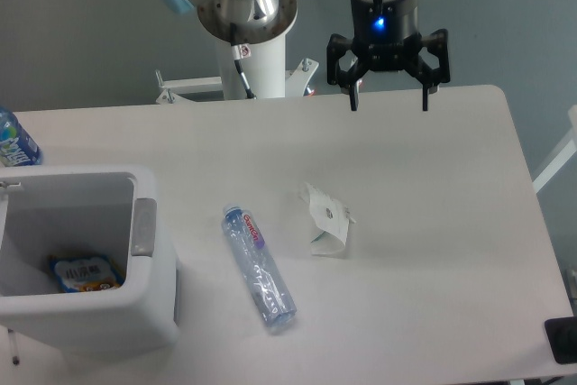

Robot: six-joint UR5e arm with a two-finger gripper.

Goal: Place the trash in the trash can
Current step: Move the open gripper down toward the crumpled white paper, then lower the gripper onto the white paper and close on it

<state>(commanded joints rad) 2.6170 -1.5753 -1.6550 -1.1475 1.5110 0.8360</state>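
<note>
Far to the left of the pincer, at the table's [433, 223] edge: a blue-labelled bottle [13, 140], only partly in view. Below it, well left of and nearer the camera than the pincer: white trash can [144, 313], grey tab [143, 226] on its right wall, a blue-and-orange packet [86, 272] lying inside. Further right, still left of the pincer and well nearer the camera: clear crushed bottle [258, 266] with red-purple label, lying flat on the table, cap end pointing away from the camera. Just right of that, a little left of the pincer's line and well apart from it: folded white paper card [326, 220], standing tented on the table. Over the far table edge: pincer [388, 101], fingers spread wide apart, pointing down, holding nothing, blue light glowing on the wrist.
</note>
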